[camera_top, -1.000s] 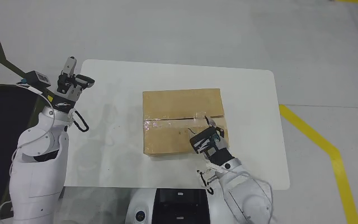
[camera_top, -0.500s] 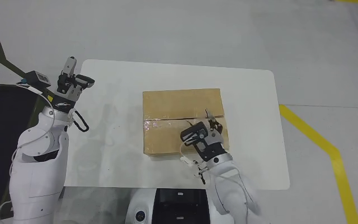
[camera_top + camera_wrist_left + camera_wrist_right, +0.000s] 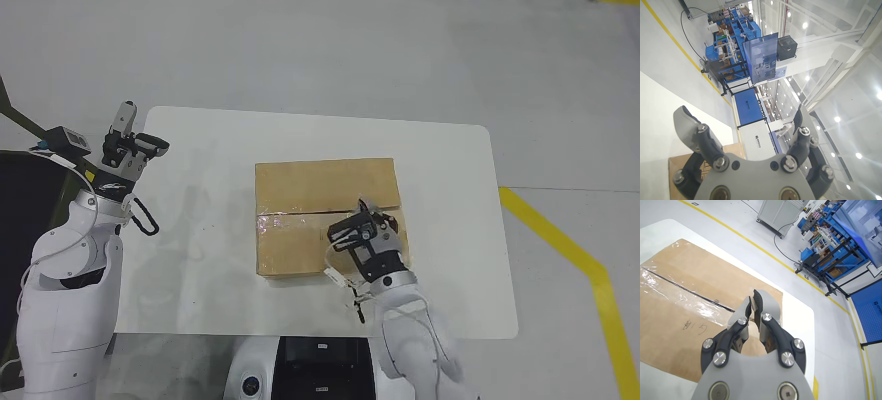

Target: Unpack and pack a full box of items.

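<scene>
Overhead top view, both wrist views share box (image 3: 300,190)

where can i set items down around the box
Widest bare table lies between cardboard box and left end effector. Narrower strips: right of the box and behind it. Crowded at its near right corner, where the right end effector pinches tape.

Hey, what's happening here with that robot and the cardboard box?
The robot is starting to open a taped box on the table. Its right pincer is shut on what looks like the end of the tape at the box's seam. The left pincer hangs open by the table's corner, holding nothing. The flaps are closed.
</scene>
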